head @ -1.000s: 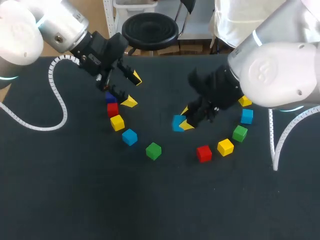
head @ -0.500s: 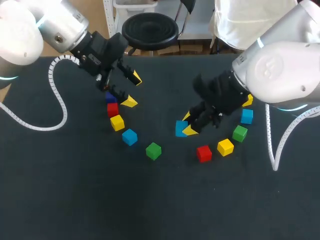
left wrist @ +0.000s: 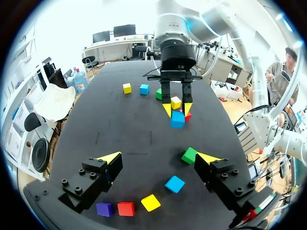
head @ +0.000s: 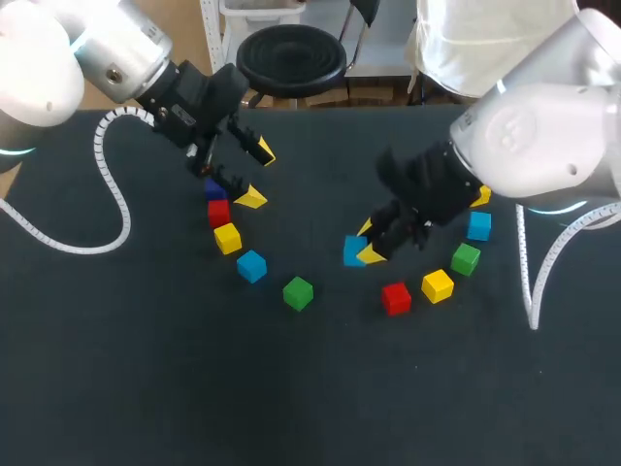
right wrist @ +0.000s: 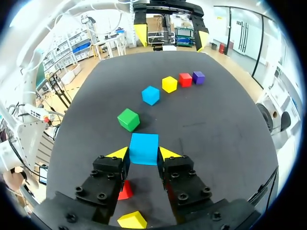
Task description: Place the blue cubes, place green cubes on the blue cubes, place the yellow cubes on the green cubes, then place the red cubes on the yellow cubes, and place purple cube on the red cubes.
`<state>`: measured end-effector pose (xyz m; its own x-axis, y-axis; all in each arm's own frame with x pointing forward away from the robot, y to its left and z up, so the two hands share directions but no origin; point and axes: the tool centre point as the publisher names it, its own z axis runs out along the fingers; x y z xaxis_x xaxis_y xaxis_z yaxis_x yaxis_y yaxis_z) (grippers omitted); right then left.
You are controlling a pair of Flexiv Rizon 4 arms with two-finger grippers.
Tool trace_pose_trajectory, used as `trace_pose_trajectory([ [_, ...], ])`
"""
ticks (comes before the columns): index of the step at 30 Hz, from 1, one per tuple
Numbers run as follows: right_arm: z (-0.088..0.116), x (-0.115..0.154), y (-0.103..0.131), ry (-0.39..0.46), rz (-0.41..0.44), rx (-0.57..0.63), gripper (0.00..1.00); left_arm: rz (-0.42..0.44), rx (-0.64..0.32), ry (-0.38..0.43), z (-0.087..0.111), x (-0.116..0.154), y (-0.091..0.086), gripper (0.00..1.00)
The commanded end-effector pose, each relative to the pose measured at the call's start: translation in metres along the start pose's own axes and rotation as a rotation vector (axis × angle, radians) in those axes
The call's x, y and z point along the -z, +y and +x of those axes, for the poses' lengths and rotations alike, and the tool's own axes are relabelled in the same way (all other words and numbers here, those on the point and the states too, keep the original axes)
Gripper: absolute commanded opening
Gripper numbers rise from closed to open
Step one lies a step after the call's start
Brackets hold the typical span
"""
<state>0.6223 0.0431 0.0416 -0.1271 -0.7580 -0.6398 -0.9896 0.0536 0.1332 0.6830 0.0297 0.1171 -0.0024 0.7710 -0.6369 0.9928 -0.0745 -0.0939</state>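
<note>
Above the dark worktop [head: 136, 379], the right arm [head: 543, 146] has shifted slightly toward the near edge. This brings the right end effector [head: 367, 243], clamped from both sides on a blue cube [head: 351, 250], closer to the open middle, which suggests the first base block is being set down. That blue cube sits squarely between the yellow tips, though contact with the worktop cannot be judged. The left end effector [head: 257, 175] has stayed wide open and empty near the purple cube [left wrist: 104, 209].
</note>
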Motion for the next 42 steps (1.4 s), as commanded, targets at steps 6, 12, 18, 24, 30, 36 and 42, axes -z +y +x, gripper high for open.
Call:
trace_pose_trajectory([
  [6, 0.001, -0.002, -0.003, -0.001, -0.001, -0.012, 0.00, 0.002, 0.000, 0.003, 0.000, 0.000, 0.001, 1.00],
  [12, 0.001, -0.002, -0.003, -0.001, -0.001, -0.012, 0.00, 0.002, 0.000, 0.003, 0.000, 0.000, 0.001, 1.00],
  [18, 0.003, -0.011, -0.008, -0.012, -0.036, -0.025, 0.00, 0.002, 0.000, 0.003, 0.000, 0.000, 0.001, 1.00],
  [24, 0.008, -0.015, -0.017, -0.003, -0.040, -0.031, 0.00, 0.002, 0.000, 0.003, 0.000, 0.000, 0.001, 1.00],
  [30, 0.008, -0.017, -0.023, -0.005, -0.041, -0.033, 0.00, 0.002, 0.000, 0.003, 0.000, 0.000, 0.001, 1.00],
  [36, 0.010, -0.020, -0.029, -0.043, -0.072, -0.015, 0.00, 0.002, 0.000, 0.003, 0.000, 0.000, 0.001, 1.00],
  [42, 0.012, -0.020, -0.033, -0.032, -0.085, 0.024, 0.00, 0.002, 0.000, 0.003, 0.000, 0.000, 0.001, 1.00],
])
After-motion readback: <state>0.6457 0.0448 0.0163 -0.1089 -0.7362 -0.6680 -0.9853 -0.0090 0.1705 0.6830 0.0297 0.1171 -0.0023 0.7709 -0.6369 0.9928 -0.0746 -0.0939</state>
